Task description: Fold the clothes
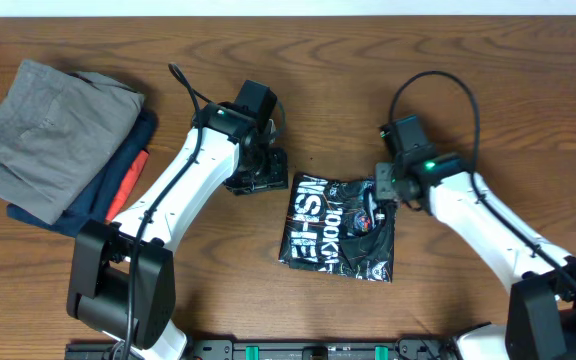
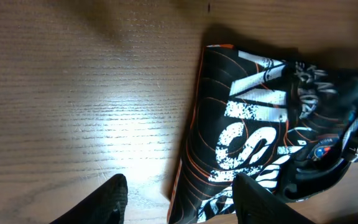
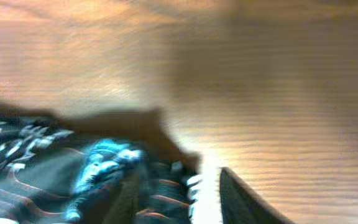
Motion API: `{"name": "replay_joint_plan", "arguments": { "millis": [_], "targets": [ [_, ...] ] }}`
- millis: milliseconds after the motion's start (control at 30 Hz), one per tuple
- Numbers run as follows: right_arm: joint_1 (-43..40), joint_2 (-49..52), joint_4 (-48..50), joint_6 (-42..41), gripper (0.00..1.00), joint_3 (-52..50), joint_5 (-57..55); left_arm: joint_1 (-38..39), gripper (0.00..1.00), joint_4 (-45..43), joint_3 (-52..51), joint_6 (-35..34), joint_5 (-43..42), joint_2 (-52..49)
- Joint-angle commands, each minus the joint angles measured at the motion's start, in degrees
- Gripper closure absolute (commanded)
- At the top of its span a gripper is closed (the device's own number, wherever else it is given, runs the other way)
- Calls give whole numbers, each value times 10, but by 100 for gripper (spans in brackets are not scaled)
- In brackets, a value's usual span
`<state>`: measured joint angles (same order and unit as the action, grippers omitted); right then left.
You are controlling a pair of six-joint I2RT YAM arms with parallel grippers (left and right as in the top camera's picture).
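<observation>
Black and shiny, the jersey point(image 1: 330, 235) lies folded into a small rectangle near the middle of the wooden worktop point(image 1: 488, 60), with big white lettering and thin orange lines facing up. The left pincer point(image 1: 261, 178) sits just beside the jersey's left edge, its fingers point(image 2: 114, 198) apart with nothing gripped. The right pincer point(image 1: 376, 208) hangs over the jersey's far right corner. Its wrist view is blurred, yet the two fingers point(image 3: 241, 200) stand apart, one above the cloth, one above bare wood. Well off to the left sits a stack: a grey garment point(image 1: 48, 130) on top of a navy garment point(image 1: 93, 200) and an orange-red garment point(image 1: 128, 185).
</observation>
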<state>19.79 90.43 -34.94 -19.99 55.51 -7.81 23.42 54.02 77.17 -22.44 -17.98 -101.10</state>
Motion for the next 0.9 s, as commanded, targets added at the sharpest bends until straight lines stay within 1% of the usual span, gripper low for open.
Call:
{"name": "replay_joint_plan", "arguments": {
  "millis": [0, 33, 100, 167, 267, 400, 500, 567, 767, 867],
  "targets": [
    [-22, 5, -9, 19, 46, 11, 9, 1, 44, 5, -5, 6, 5, -4],
    [-24, 4, -14, 25, 43, 12, 32, 1, 44, 5, -5, 6, 5, -4],
    [-23, -1, -25, 34, 42, 12, 71, 1, 44, 6, -5, 6, 5, -4],
    [-21, -10, -37, 34, 42, 12, 111, 1, 44, 6, -5, 6, 5, -4],
    [-16, -32, -57, 49, 47, 12, 189, 1, 44, 6, -5, 6, 5, -4],
    [5, -61, -92, 51, 48, 12, 262, 1, 44, 6, -5, 6, 5, -4],
    [30, -60, -121, 49, 48, 9, 274, 1, 44, 6, -5, 6, 5, -4],
    [48, -57, -120, 47, 48, 0, 274, 1, 44, 5, -5, 6, 5, -4],
    [107, -31, -66, 16, 49, -26, 271, 1, 44, 6, -5, 6, 5, -4],
    [131, -12, -23, 0, 50, -46, 242, 1, 43, 6, -5, 6, 5, -4]
  ]
}}
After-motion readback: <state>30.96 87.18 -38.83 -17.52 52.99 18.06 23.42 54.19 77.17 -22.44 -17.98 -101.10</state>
